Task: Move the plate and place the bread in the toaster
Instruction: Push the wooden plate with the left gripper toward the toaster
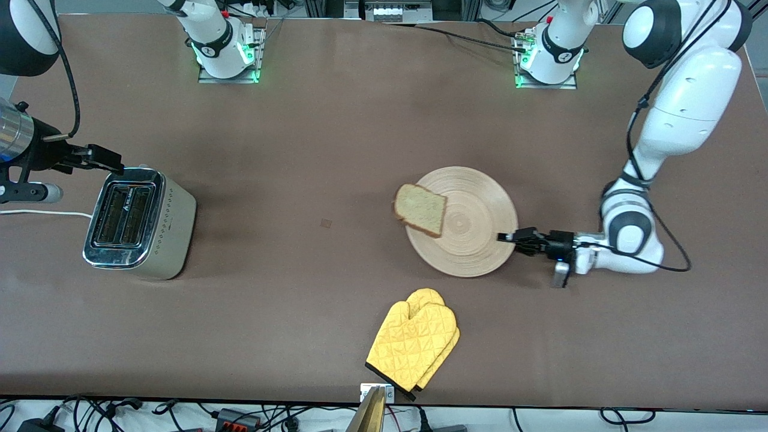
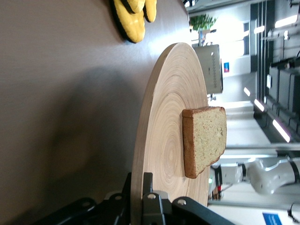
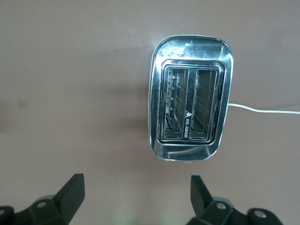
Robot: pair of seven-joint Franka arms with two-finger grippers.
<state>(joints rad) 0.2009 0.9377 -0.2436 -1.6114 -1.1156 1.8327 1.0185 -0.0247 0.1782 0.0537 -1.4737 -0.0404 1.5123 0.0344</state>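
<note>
Nearest the front camera, a pair of yellow oven mitts [image 1: 414, 345] is seen lying on the table [image 1: 300, 312], untouched. Farther up, toward the left arm's end, the plate [image 1: 474, 240] is gripped at its rim by the left tool [image 1: 515, 237], which is clenched on the wood; in the left wrist view the plate appears to be lifted off the table and tilted. The bread [image 1: 420, 209] is carried on the plate, overhanging the edge that faces the toaster [image 1: 139, 223]. The toaster stands well apart, toward the right arm's end, with both slots empty. The right tool [image 3: 136, 197] is held over the table just beside the toaster, its fingers spread wide and nothing grasped. The plate's move is judged to be under way; the bread has yet to be picked up and dropped into a slot.
</note>
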